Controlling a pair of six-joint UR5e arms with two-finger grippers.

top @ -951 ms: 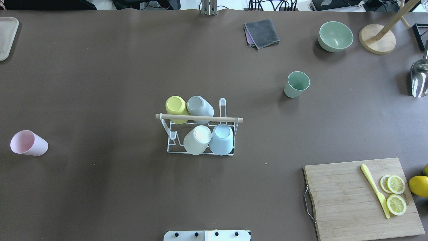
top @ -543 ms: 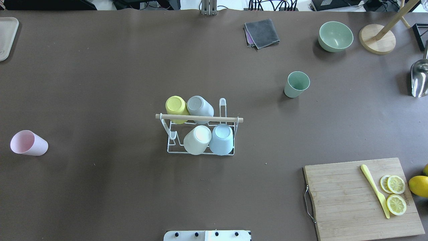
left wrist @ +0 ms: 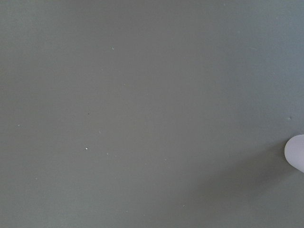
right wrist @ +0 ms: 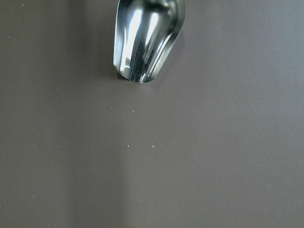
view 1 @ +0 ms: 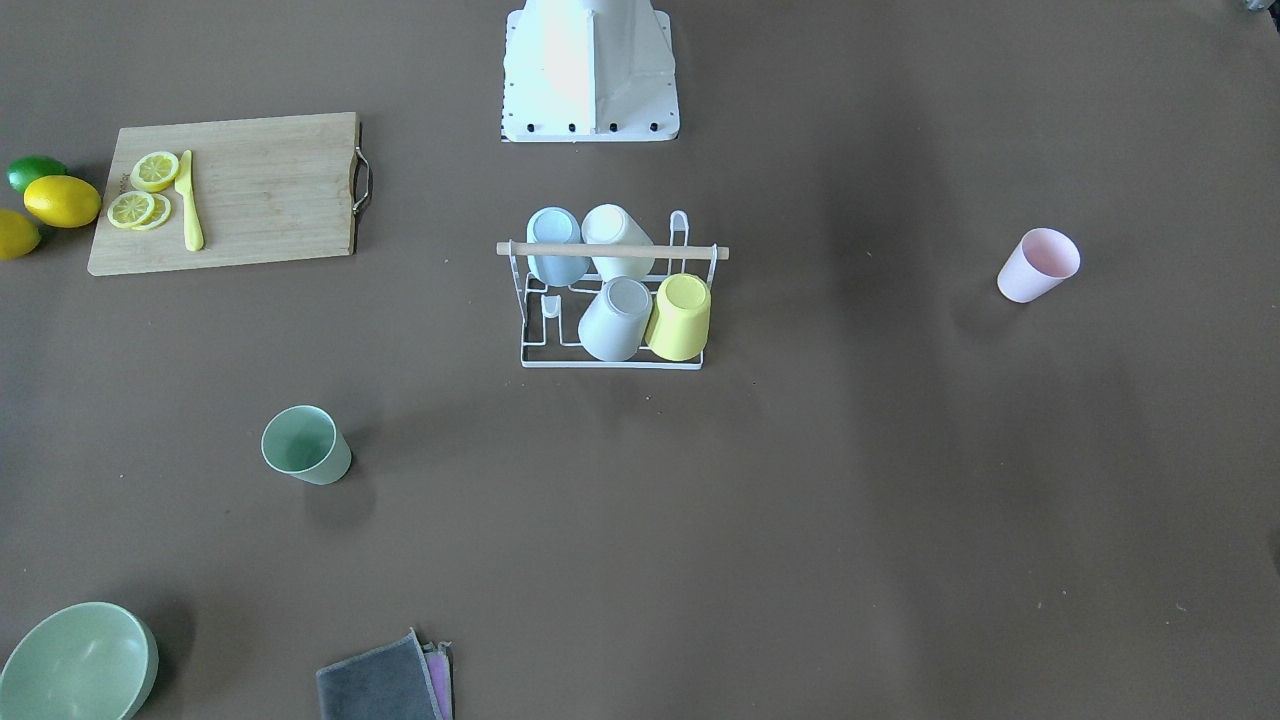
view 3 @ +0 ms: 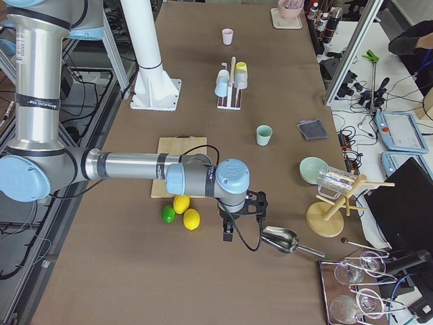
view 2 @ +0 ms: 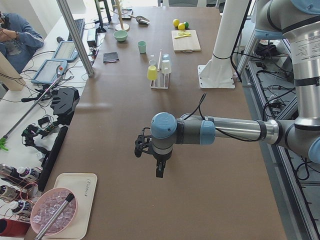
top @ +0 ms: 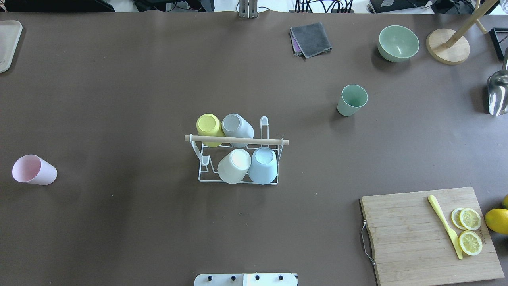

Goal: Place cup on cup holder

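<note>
My left claw (view 2: 159, 171) and right claw (view 3: 228, 234) hang over the brown surface (top: 119, 99) at its two ends. Nothing shows in either, and I cannot tell how far open they are. Closest to the base stands the white wire cup holder with a wooden rod (top: 236, 140), carrying four upturned cups (top: 234, 165). A near peg (top: 204, 160) and a far peg (top: 264, 122) are free. The pale pink plastic cup (top: 33, 170) stands well off to its left, the sage green cup (top: 351, 100) farther out on the right. I'd take the pink one by its wall, invert it, and lower it straight onto the near peg.
</note>
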